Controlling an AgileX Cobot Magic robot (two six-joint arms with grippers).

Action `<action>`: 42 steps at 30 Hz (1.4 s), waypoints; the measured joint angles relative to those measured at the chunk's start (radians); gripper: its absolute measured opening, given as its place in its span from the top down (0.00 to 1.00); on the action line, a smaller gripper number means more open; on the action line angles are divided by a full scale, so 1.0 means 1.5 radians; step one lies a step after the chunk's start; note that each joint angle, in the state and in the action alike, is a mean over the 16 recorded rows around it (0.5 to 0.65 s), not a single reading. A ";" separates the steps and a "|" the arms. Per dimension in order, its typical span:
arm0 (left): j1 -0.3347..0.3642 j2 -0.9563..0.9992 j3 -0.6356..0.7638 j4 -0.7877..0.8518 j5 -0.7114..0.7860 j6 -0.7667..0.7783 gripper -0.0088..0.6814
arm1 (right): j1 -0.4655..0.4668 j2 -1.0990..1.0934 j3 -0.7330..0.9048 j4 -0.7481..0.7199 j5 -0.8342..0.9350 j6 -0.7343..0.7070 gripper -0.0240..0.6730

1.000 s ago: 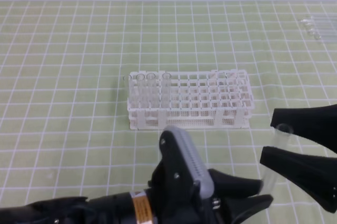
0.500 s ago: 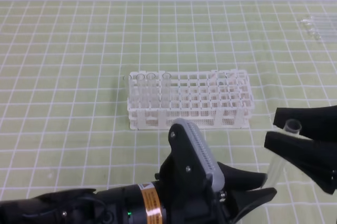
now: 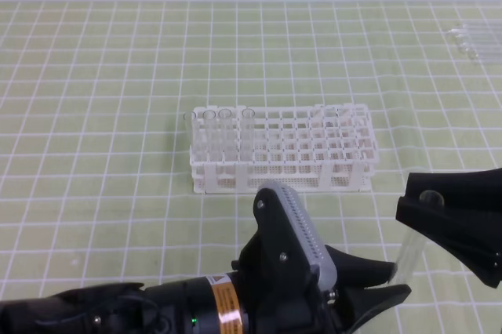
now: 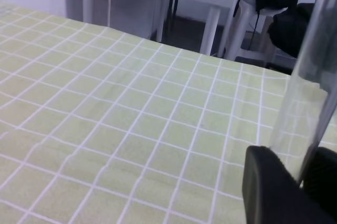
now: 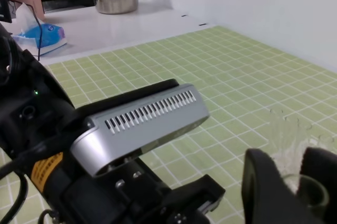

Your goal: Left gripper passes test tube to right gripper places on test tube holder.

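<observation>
My left hand [image 3: 384,285] grips the lower end of the test tube [image 3: 411,241], which stands upright in front of the test tube holder [image 3: 281,148] on the table [image 3: 94,114]; my right hand [image 3: 420,201] is closed round its rim

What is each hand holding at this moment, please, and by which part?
Both hold the same test tube: the left hand grips its lower end, and the right hand has closed around its upper part, just below the open rim.
</observation>
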 joint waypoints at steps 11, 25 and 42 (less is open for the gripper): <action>0.000 -0.002 -0.014 -0.002 -0.014 0.002 0.83 | 0.000 0.000 -0.002 -0.009 0.000 0.000 0.76; 0.000 0.000 -0.020 0.001 -0.015 0.000 0.83 | 0.000 0.000 -0.002 -0.034 -0.004 0.001 0.79; 0.000 -0.002 -0.020 -0.003 -0.016 -0.005 0.76 | 0.000 0.000 -0.002 -0.034 -0.009 0.001 0.82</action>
